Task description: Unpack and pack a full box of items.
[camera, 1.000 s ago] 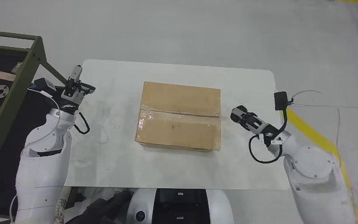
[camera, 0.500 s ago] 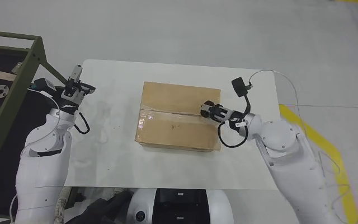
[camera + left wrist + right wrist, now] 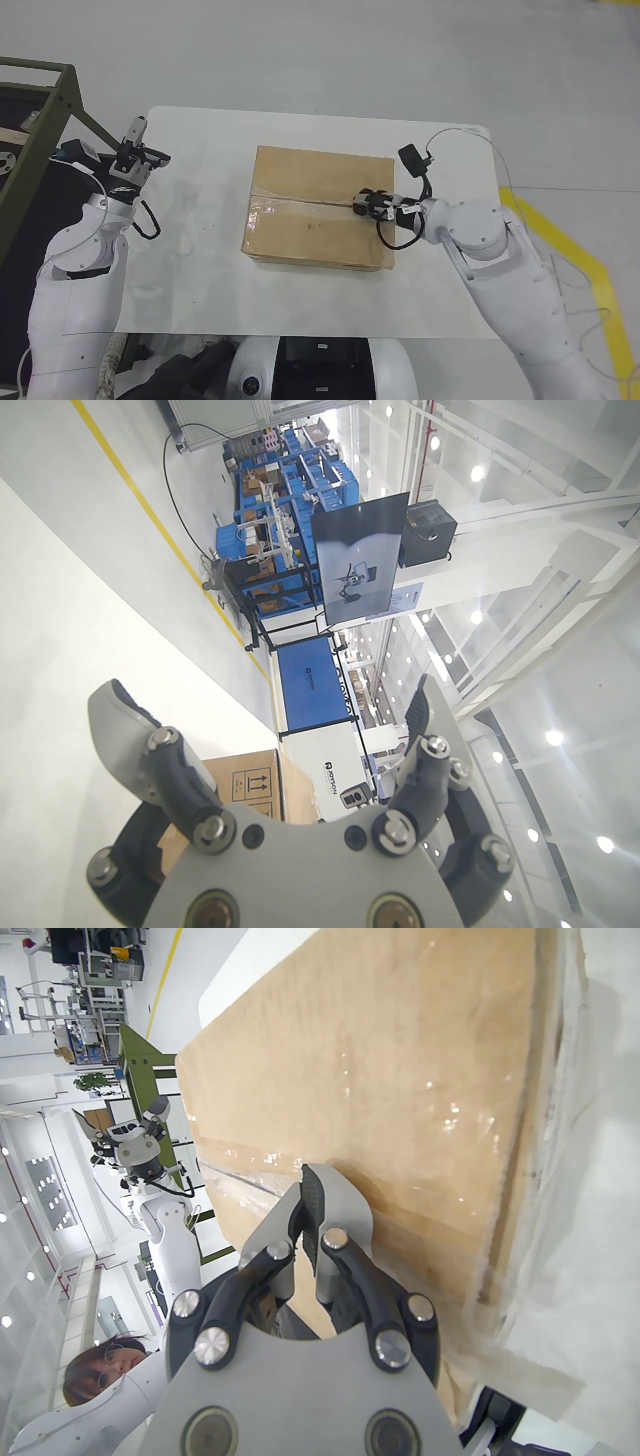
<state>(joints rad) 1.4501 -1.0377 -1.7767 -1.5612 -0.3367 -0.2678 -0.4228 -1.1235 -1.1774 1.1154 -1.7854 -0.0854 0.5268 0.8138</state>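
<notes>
Box point(image 3: 318, 207) closed at table point(image 3: 200, 290) centre; right gripper point(image 3: 304, 1188), fingers pressed together, tip on the taped seam point(image 3: 300, 199) near the box's right end, left gripper point(image 3: 270, 700) spread by the left edge; best judged: track the seam with light pressure, box unshifted.

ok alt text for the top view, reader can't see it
A closed cardboard box sits on a white table, the right gripper at its taped seam near the right end. The left gripper is by the table's left edge, apart from the box.
</notes>
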